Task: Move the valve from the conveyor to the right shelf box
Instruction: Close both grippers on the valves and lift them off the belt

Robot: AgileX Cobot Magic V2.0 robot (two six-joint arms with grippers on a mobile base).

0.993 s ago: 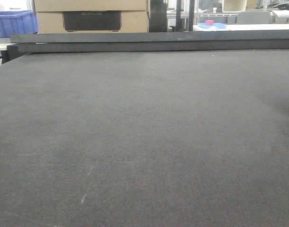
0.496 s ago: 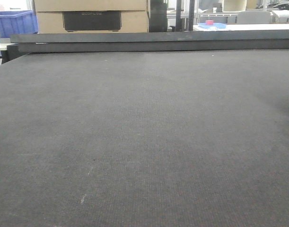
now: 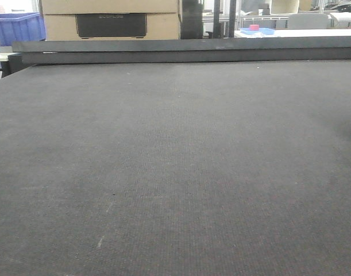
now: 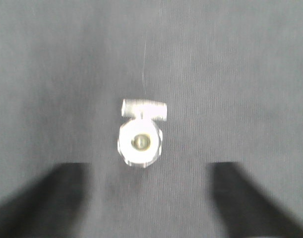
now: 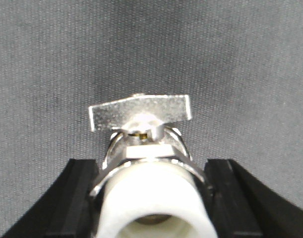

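**A:** Starting on the left, how does the left pincer [image 4: 149,168] stand?

**B:** Its fingers [image 4: 67,191] are wide apart. The loose valve [image 4: 141,136] lies on the conveyor [image 3: 175,172] just ahead of the tips, in line with the gap. There is bare belt all round it and no edge in sight, though the view is blurred.

**A:** And the right pincer [image 5: 151,163]?

**B:** It is clamped on the held valve [image 5: 151,191], with a finger against each side and the handle ahead of the tips.

**A:** Has the front changed?

**B:** No. The far rail [image 3: 186,50], blue crate [image 3: 17,26] and cardboard boxes [image 3: 109,20] are as they were a second ago.
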